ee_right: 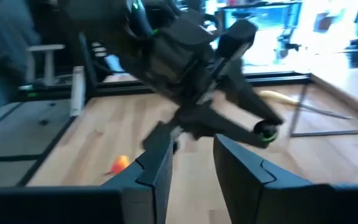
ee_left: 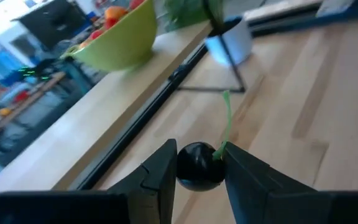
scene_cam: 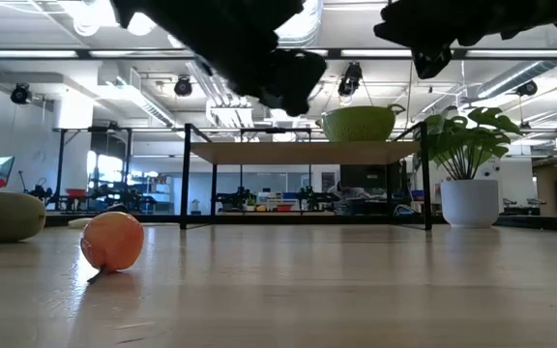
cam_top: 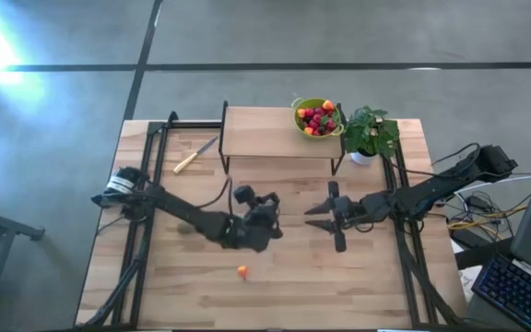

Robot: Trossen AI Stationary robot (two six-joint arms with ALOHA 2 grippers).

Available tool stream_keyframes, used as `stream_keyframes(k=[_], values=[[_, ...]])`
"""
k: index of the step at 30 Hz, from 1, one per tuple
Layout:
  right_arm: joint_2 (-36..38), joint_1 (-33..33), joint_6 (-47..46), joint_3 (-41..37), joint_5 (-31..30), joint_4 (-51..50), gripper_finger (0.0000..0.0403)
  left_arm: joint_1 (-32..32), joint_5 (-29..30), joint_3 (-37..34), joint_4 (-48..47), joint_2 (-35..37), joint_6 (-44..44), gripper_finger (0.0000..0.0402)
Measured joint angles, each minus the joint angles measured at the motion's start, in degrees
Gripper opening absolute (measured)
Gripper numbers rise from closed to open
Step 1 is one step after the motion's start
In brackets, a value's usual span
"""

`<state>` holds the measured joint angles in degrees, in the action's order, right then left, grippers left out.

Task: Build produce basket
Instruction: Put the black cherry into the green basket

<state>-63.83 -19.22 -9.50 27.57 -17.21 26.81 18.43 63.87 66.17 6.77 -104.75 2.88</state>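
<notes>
Left end effector, mid-frame overhead, pinches a dark cherry; right end effector hangs empty, slightly parted. Next, I'd say, hand it over to the right end effector.

I see a pale wooden table with matt planks, a glossy dark cherry between matt black plastic-looking fingers, and a smooth lime-green basket, seemingly plastic.

overhead, table-level, two wrist views
</notes>
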Motion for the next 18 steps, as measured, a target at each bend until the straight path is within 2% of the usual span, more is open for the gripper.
stream_keyframes(k=[5,13,18], values=[[0.0,0.0,-0.2,0.0,-6.5,0.0,0.0133,-1.3,-5.6,0.0,9.6,0.0,-7.8,0.0113],[0.0,0.1,-0.4,0.0,-8.2,0.1,0.0161,-1.3,-6.4,0.0,19.3,0.0,-18.6,0.0113],[0.0,0.1,1.0,0.0,-11.4,0.5,0.017,-1.3,-13.0,0.0,22.6,0.0,-20.6,0.0107]])
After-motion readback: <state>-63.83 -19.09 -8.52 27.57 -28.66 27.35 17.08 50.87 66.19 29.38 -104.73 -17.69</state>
